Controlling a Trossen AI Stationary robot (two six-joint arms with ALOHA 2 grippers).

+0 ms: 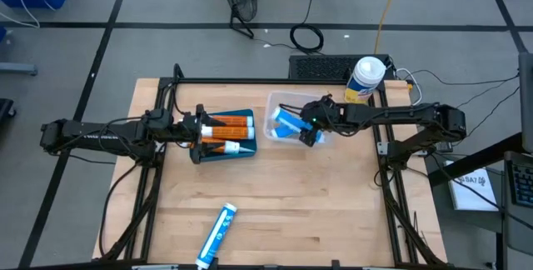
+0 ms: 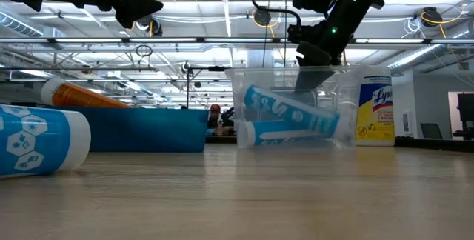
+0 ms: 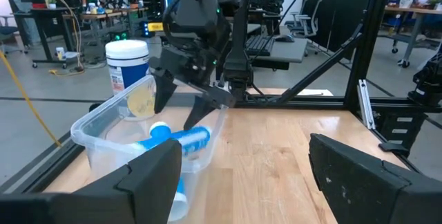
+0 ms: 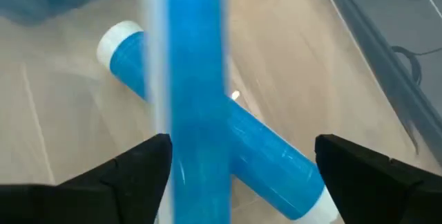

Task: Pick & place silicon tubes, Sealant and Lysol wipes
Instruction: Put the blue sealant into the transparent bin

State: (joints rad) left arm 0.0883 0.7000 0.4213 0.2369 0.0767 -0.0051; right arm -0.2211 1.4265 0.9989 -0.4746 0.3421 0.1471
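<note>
Right gripper (image 1: 310, 128) positioned over clear bin (image 1: 279, 100), fingers spread, nothing gripped. Two blue tubes (image 1: 290, 122) seen crossed in bin just below it. Lysol wipes (image 1: 365, 78) stood upright at table (image 1: 333, 212) far edge, just beyond bin, near right arm, untouched. Left gripper (image 1: 200, 132) held open over blue tray (image 1: 246, 152) of orange tubes (image 1: 229, 122). Third blue tube (image 1: 217, 235) left lying near front edge.

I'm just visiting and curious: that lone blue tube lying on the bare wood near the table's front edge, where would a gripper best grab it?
Probably around the middle of the blue tube, coming straight down from above. It lies flat on the table, slanted, with open wood on both long sides, so the fingers could straddle its narrow round body crosswise. Its white end by the tray is blunt, about as wide as the body.
</note>
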